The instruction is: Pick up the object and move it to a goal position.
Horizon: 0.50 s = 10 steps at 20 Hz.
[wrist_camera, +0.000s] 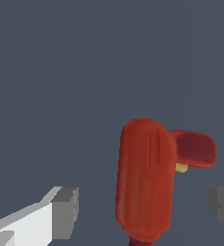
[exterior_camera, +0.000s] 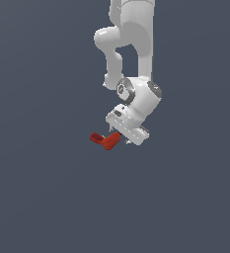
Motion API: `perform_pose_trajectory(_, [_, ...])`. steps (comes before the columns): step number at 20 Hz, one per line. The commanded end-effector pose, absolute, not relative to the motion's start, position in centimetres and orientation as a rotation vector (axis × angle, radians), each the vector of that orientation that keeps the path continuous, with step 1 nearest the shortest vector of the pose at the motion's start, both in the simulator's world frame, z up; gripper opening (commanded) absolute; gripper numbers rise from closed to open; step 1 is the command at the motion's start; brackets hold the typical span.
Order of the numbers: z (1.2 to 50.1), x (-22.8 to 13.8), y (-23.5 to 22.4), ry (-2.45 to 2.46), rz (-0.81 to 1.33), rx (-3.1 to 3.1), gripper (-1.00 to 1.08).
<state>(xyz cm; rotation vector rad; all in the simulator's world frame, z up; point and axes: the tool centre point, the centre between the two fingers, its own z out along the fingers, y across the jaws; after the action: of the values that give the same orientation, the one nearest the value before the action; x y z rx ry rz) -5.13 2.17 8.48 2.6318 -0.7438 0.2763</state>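
The object (exterior_camera: 105, 140) is a small red L-shaped power drill, seen just to the exterior view's left of the white hand. In the wrist view the object (wrist_camera: 144, 178) shows a long bright red arm, a shorter darker red arm and a tiny yellow spot where they meet. My gripper (exterior_camera: 122, 140) hangs tilted right over it. The gripper (wrist_camera: 144, 209) stands open, its grey fingertips (wrist_camera: 65, 211) on either side of the long arm with a gap on each side. Neither pad touches the drill.
A uniform dark grey ground fills both views. The white arm (exterior_camera: 134, 44) comes down from the upper middle of the exterior view. No other object or marker shows.
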Motion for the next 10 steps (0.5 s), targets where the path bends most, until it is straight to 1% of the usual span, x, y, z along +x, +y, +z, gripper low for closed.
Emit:
perform_pose_trajectory(1, [8.0, -5.6, 2.2, -0.774, 0.301, 2.606, 1.08])
perform_pose_trajectory(10, [6.5, -7.1, 2.3, -0.875, 0.395, 2.520, 1.08])
